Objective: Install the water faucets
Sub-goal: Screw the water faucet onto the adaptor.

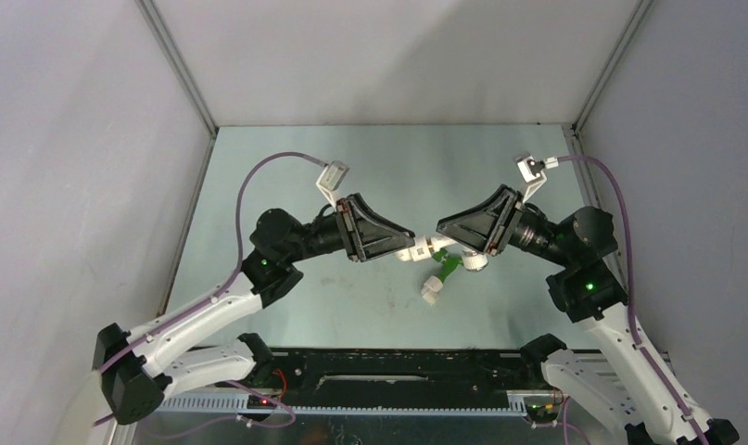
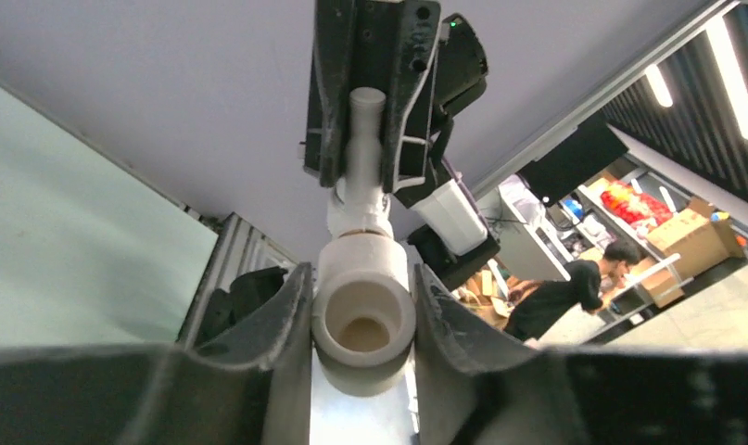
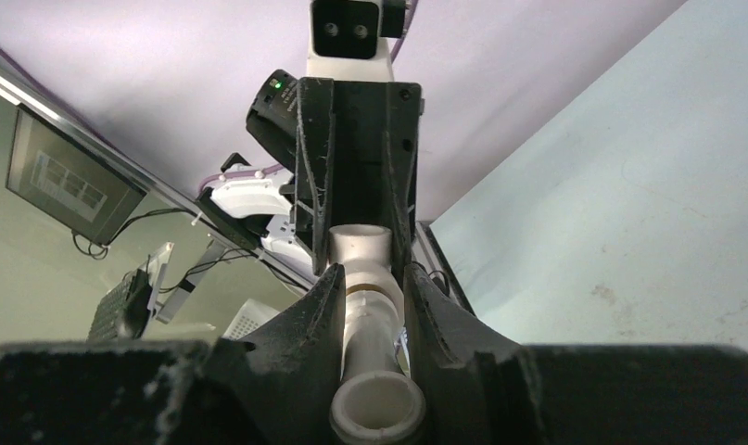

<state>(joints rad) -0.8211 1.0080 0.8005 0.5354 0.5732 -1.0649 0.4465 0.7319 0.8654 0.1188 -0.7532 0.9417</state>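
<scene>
1. White faucet [image 2: 362, 171] was clamped in the closed jaws of the right gripper [image 1: 440, 230].
2. The left gripper [image 1: 411, 238] pinched a white pipe fitting [image 2: 363, 311] between its jaws, touching the faucet's end.
3. The green faucet [image 1: 450, 265] lay on the table [image 1: 333, 167] just below them.

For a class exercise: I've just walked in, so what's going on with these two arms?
Both arms meet above the middle of the table. The left claw grips a white pipe fitting. The right claw grips a white tap. The two pieces are held end to end and appear to be in the middle of being joined. The green tap seems to lie on the table just below, with a white piece on its end.
</scene>
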